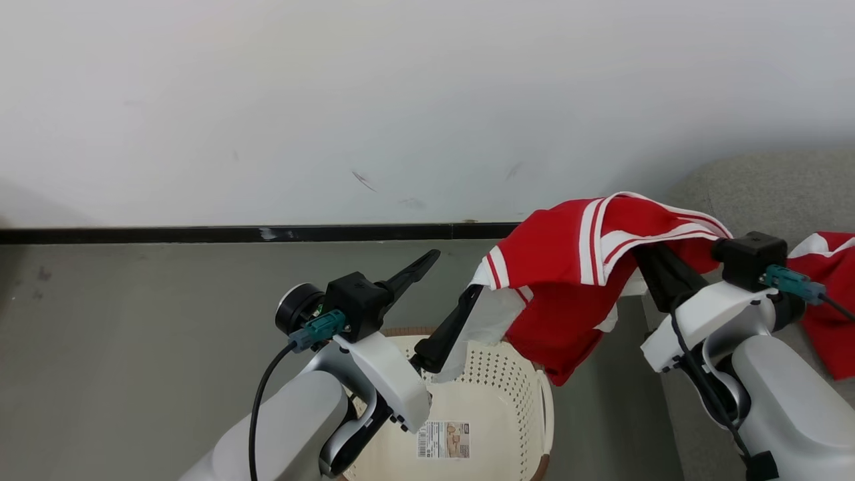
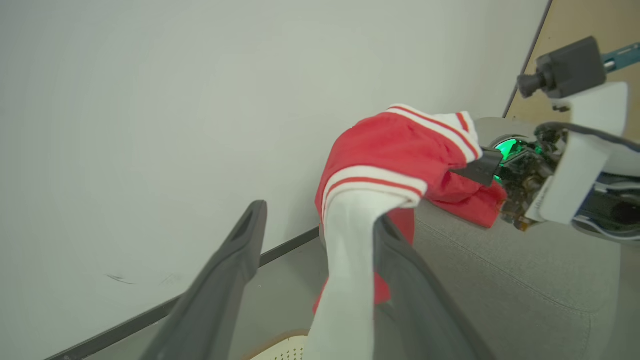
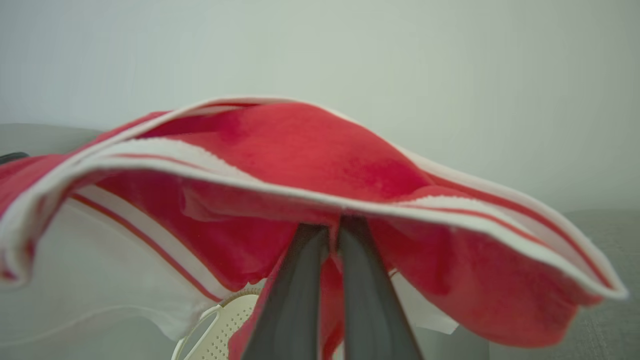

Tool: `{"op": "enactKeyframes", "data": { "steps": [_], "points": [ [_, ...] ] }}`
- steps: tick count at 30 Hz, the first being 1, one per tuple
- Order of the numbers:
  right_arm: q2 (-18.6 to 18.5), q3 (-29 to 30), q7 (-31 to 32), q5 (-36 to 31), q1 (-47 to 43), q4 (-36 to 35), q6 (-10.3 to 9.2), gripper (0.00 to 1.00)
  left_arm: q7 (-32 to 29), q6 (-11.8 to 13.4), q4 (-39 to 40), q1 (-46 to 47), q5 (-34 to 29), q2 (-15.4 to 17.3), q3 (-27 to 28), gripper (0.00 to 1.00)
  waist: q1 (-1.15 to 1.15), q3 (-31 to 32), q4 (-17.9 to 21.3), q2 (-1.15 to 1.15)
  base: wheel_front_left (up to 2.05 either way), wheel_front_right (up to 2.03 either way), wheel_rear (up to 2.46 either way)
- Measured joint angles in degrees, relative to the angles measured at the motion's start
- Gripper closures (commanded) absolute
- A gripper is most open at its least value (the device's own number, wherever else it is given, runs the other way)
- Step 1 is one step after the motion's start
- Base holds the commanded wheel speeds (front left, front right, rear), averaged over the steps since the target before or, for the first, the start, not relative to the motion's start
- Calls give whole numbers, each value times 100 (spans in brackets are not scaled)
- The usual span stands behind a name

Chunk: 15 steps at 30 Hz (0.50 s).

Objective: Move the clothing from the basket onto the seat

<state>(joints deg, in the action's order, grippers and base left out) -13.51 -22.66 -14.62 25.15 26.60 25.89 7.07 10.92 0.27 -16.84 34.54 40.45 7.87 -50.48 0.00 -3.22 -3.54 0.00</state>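
A red garment (image 1: 574,267) with white stripes hangs in the air above the right side of the cream basket (image 1: 494,394). My right gripper (image 1: 651,257) is shut on it from beneath, its fingertips hidden by the fabric. They meet under the cloth in the right wrist view (image 3: 334,225). My left gripper (image 1: 455,271) stands open over the basket. The garment's white panel (image 2: 350,240) drapes against the inner side of one left finger (image 2: 400,265). A second red garment (image 1: 825,314) lies on the grey seat (image 1: 768,187) at the right.
A pale wall with a black skirting strip (image 1: 234,234) runs behind the grey floor (image 1: 133,321). The basket's floor shows a printed label (image 1: 444,439). The seat's edge (image 2: 500,270) lies just right of the basket.
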Motion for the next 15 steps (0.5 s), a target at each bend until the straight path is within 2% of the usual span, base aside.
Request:
{"op": "enactKeyframes", "data": {
  "steps": [15],
  "points": [
    [-272, 953, 0, -292, -430, -532, 0, 100, 26, -234, 69, -130, -26, 9, -258, 0, 0, 25, 274, 0, 0, 0, 0]
  ]
}}
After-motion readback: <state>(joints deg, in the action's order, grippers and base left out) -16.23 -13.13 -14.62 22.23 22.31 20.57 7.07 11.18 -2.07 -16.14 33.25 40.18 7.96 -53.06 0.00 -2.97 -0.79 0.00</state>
